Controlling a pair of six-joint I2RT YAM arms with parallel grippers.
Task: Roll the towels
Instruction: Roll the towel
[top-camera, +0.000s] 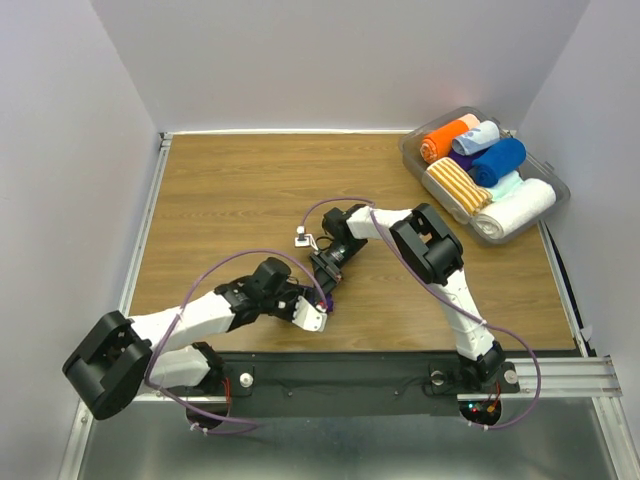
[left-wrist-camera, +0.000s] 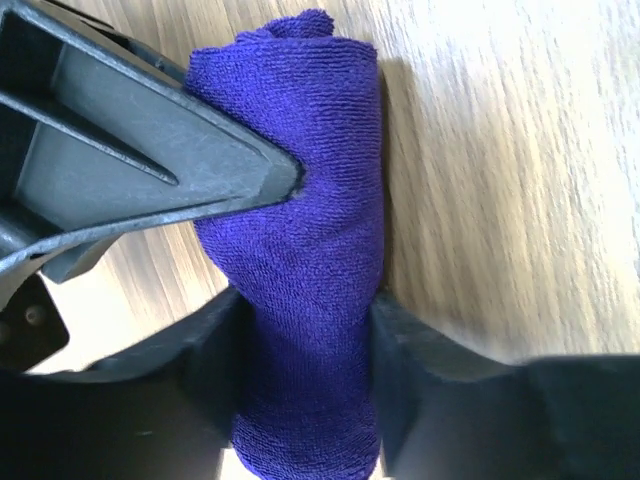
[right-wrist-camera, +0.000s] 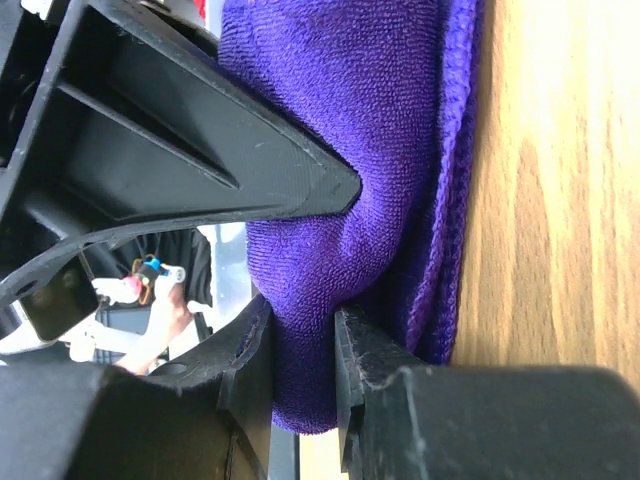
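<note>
A dark purple towel (left-wrist-camera: 300, 250), rolled into a fat cylinder, lies on the wooden table near its front middle, with both grippers on it. The jaws of my left gripper (left-wrist-camera: 305, 345) press on either side of the roll. Its other end (right-wrist-camera: 360, 120) is pinched between the fingers of my right gripper (right-wrist-camera: 300, 335), loose layers bulging beside them. In the top view the two grippers (top-camera: 318, 303) (top-camera: 327, 272) meet tip to tip and hide the roll. A rolled royal blue towel (top-camera: 497, 160) lies in the clear bin (top-camera: 556, 195) at the back right.
The bin also holds orange (top-camera: 438, 141), pale blue (top-camera: 477, 137), striped orange-and-white (top-camera: 458, 186) and white (top-camera: 515, 207) rolls, plus a dark purple bit (top-camera: 462, 159). White walls close off the table on three sides. Purple cables loop over both arms.
</note>
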